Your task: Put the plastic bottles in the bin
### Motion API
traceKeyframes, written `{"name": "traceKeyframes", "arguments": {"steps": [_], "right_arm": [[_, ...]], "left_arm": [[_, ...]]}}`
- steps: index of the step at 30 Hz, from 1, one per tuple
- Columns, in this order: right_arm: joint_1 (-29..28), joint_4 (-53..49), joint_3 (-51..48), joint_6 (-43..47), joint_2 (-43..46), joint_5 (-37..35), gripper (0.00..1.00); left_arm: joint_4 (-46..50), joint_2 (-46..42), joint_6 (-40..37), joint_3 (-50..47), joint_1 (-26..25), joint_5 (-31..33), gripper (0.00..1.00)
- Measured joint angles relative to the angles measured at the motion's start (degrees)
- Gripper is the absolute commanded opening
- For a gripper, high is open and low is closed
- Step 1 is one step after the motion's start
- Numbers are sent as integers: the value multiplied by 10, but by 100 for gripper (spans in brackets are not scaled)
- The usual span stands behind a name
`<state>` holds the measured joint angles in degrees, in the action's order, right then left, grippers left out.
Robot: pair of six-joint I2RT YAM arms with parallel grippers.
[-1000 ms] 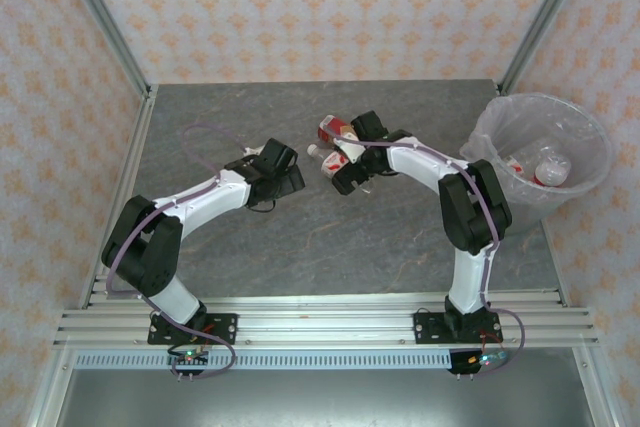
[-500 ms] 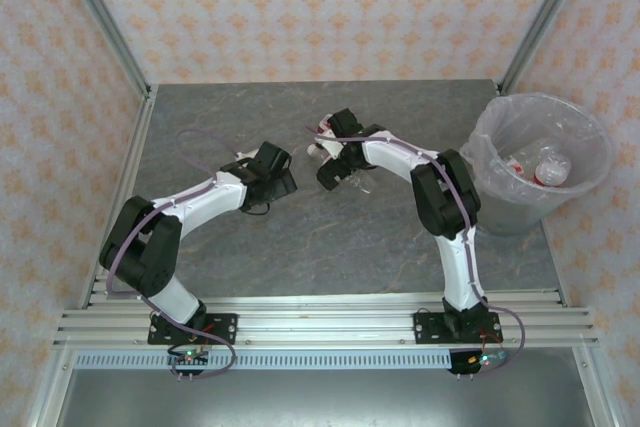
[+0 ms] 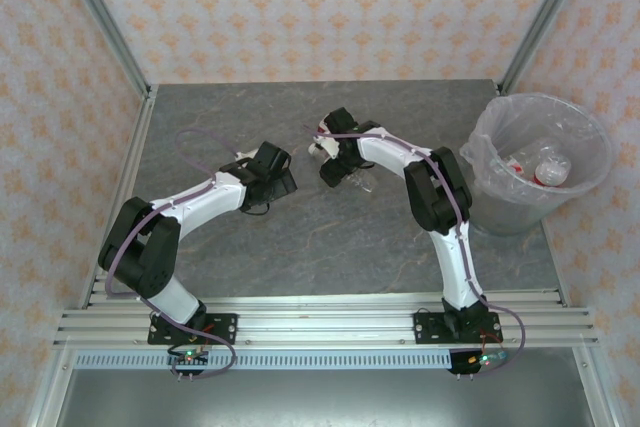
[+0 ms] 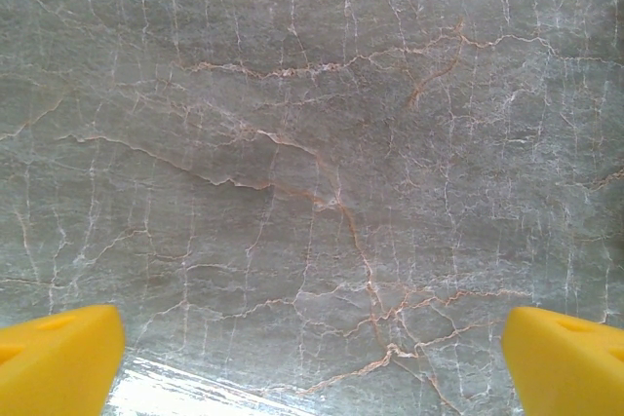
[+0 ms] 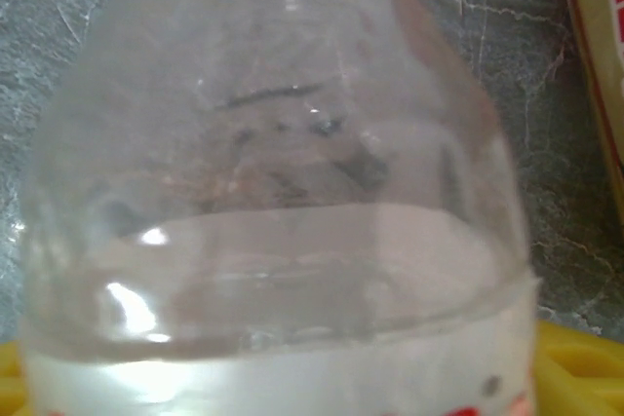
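Note:
A see-through plastic bottle (image 5: pixel 283 192) with a white label band stands between the yellow fingertips (image 5: pixel 575 367) of my right gripper (image 5: pixel 283 382), which is closing on it. From above, my right gripper (image 3: pixel 335 154) sits at the table's far middle, with the bottle's white end (image 3: pixel 318 147) poking out at its left. A red-and-white carton lies just behind; its edge (image 5: pixel 600 46) shows beside the bottle. The bin (image 3: pixel 497 112), at far right, holds bottles (image 3: pixel 540 165). My left gripper (image 3: pixel 276 169) hangs open over bare table, fingertips (image 4: pixel 58 362) wide apart.
The grey marbled table (image 4: pixel 312 143) lies under the left gripper. Metal posts and patterned walls close the table in on the left, back and right. The bin's clear plastic liner (image 3: pixel 590 137) spills over its rim.
My right gripper has shifted left over the bottle and its jaws have narrowed round it. The left gripper has drawn back slightly to the left, still open.

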<state>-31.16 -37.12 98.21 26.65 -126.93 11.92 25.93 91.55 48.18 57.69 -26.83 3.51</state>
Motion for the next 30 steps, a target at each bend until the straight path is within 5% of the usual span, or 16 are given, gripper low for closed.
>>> {"name": "traceKeyframes", "arguments": {"steps": [12,30], "right_arm": [[-2,5,-35,-3,24,-15,57],[-2,24,-137,-3,148,-16,52]], "left_arm": [[0,0,0,0,0,0,100],[-20,0,-2,0,0,-28,100]]}}
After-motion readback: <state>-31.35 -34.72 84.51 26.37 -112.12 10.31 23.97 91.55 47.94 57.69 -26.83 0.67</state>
